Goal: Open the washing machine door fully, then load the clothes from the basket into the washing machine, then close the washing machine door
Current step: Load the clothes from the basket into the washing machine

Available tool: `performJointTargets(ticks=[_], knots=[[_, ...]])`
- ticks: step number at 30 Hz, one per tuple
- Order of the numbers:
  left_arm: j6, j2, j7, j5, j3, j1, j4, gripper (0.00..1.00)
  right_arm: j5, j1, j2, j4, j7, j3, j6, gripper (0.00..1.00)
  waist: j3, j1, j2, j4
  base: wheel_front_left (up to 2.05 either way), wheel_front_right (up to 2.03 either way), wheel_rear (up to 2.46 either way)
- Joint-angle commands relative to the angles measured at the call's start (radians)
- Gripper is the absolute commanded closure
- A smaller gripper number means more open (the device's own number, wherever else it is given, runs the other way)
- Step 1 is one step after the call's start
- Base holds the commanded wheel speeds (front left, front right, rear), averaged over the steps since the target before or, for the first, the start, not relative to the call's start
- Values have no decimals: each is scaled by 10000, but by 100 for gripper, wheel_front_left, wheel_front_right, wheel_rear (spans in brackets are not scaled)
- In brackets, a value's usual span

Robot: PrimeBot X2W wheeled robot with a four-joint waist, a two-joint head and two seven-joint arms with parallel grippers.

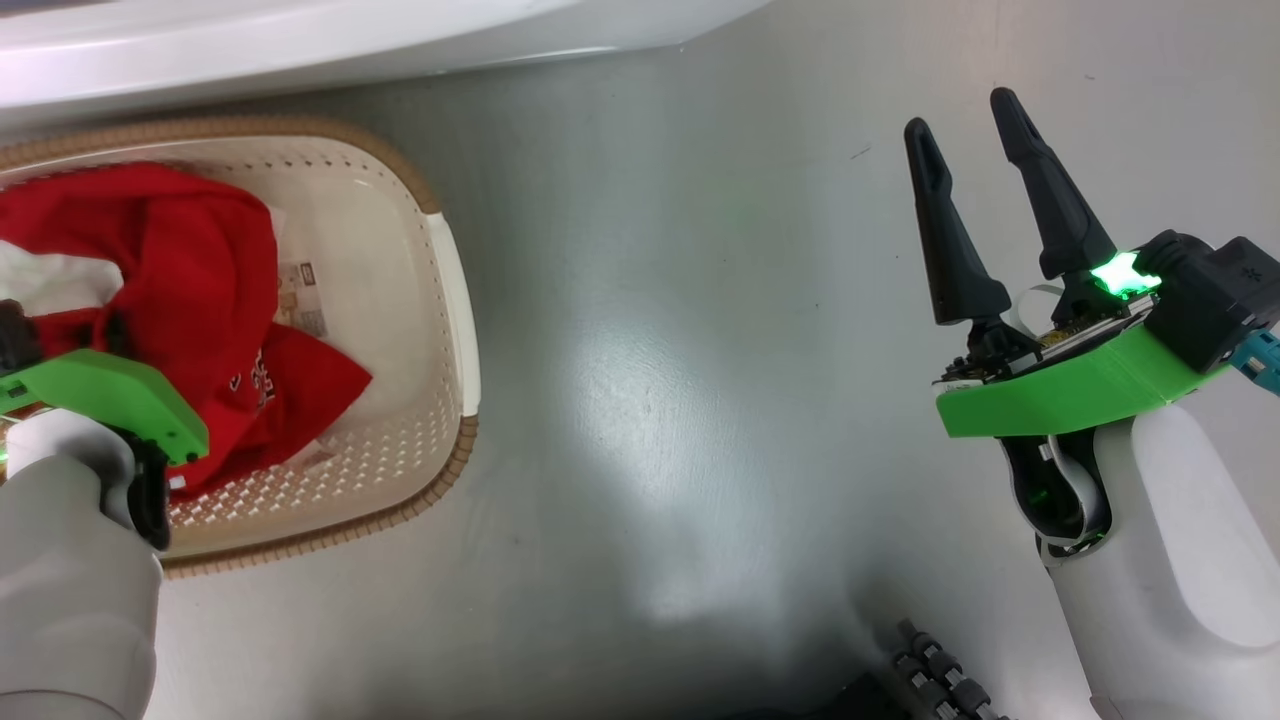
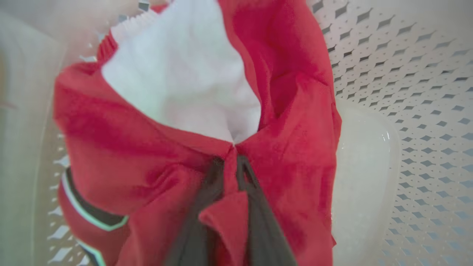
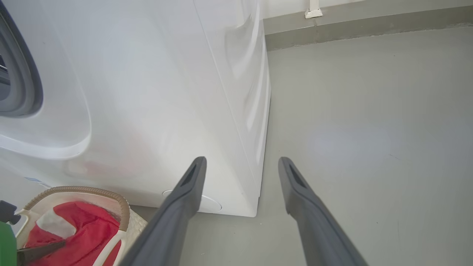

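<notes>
Down in the basket: my left gripper (image 2: 227,162) is clamping its two dark fingers on a fold of the bright red fabric clothes (image 2: 292,140) with a white panel. They are lying inside the cream-white perforated plastic basket (image 1: 445,300) with the brown woven-look rim.
Step in hand: I am judging this as the loading step, with the grasp in place and nothing carried out yet.
Right side: my right gripper (image 3: 242,160) is hanging spread and empty over the grey floor (image 1: 700,380), near the corner of the big white washing machine (image 3: 147,92).
Next move: I am planning a lift straight up until the fabric is clearing the rim, then a swing toward the machine's opening.
Edges: the basket is sitting just beside the machine's front, and I am expecting trailing cloth could snag on the rim.
Open room: bare floor is lying between the two arms, so the right arm is standing well apart from the path.
</notes>
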Motion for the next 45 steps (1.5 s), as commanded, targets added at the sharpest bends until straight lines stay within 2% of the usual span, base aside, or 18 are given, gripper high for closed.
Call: performJointTargets(ticks=[1, 12, 27, 45], knots=[[62, 388, -47, -61, 88, 200, -8, 100, -82, 158, 68, -188, -46, 120, 16, 0, -50, 0, 0, 14, 0, 0, 0], [-66, 247, -348, -201, -33, 583, 2, 100, -36, 214, 116, -5, -46, 181, 16, 0, -796, 0, 0, 117, 0, 0, 0], [-636, -92, -907, -466, -174, 1453, -234, 100, 109, 509, 115, 304, -46, 247, 16, 0, -2146, 0, 0, 384, 0, 0, 0], [-828, -325, -943, -631, -181, 3613, -3077, 100, 277, 1239, -40, 651, -46, 142, 16, 0, -3990, 0, 0, 831, 0, 0, 0]])
